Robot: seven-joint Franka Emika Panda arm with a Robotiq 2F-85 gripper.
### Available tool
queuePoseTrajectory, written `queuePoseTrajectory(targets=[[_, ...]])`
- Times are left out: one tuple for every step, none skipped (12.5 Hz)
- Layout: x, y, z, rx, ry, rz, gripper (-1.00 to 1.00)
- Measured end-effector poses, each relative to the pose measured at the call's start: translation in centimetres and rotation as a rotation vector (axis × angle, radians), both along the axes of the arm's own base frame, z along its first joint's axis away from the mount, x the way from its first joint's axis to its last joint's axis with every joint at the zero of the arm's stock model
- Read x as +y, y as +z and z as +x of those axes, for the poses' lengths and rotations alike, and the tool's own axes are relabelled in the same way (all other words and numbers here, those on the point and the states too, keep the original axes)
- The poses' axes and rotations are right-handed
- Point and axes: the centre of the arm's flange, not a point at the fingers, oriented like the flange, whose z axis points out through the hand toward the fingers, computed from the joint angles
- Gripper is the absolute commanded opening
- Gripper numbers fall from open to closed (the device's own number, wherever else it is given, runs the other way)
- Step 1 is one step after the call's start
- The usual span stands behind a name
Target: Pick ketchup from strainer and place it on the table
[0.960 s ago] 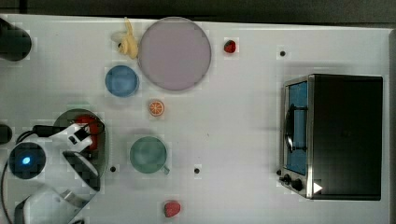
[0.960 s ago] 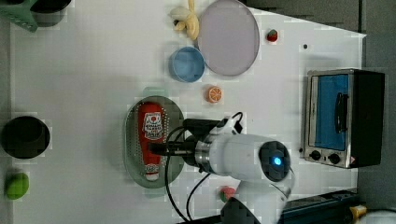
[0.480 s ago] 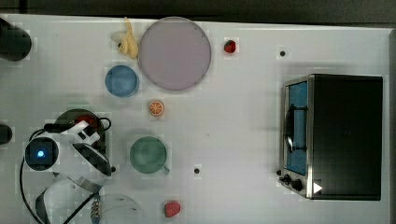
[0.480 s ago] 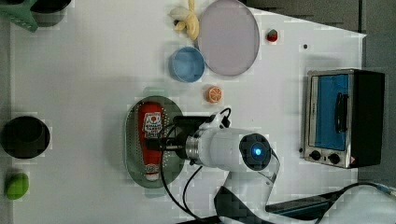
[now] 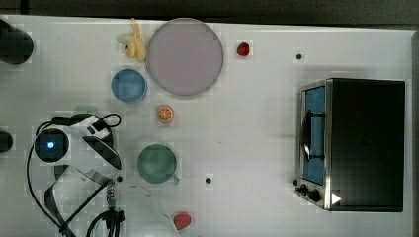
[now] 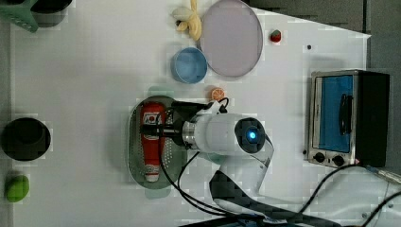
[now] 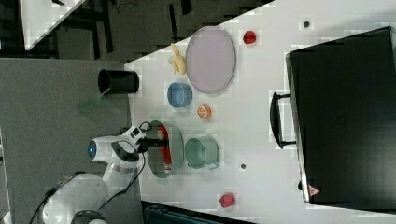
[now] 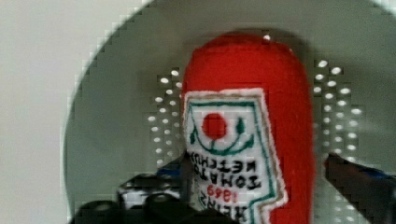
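Ketchup [image 6: 152, 139] lies lengthwise in the strainer [image 6: 135, 156], straight under my tool [image 6: 152, 129], its fingers spread either side.

The arm [image 6: 227, 137] reaches low and level across the left view, its claw [image 6: 153, 128] with fingers [image 8: 359, 175] spread wide.

ketchup [image 8: 252, 116]: we see matt red felt-like cloth with a stitched white label
strainer [image 8: 116, 93]: smooth pale green plastic, perforated
table [image 5: 247, 123]: smooth white
toaster oven [image 5: 351, 143]: brushed metal front
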Motion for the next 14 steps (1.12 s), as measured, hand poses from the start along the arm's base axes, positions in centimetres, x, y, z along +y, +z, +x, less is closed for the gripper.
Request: queuePoseTrajectory(targets=[[0.2,-0.5,0.1,0.004,-0.004,0.003,0.41],[0.2,-0.6,0.2,0.002,-0.007,-0.003,0.20],[0.4,-0.3,0.1,-0.006,-0.011,-0.007,0.19],[0.8,0.0,-0.2,-0.016,0.003,-0.012,0.19],[1.3,0.2,-0.5,-0.025,0.018,-0.014,0.19],[1.5,0.5,-1.0,-0.027,0.029,-0.022,0.19],[1.5,1.1,-1.5,-0.022,0.032,-0.040,0.19],[1.6,2.2,-1.9,-0.011,0.024,-0.063,0.19],[1.7,3.7,-2.1,-0.001,0.012,-0.094,0.19],[1.5,5.5,-2.2,-0.002,-0.004,-0.121,0.19],[1.4,7.8,-2.0,-0.005,-0.038,-0.134,0.19],[1.3,10.5,-1.7,-0.002,-0.090,-0.128,0.19],[1.6,13.5,-1.3,-0.008,-0.133,-0.109,0.19],[1.9,16.8,-0.9,-0.025,-0.165,-0.087,0.19]])
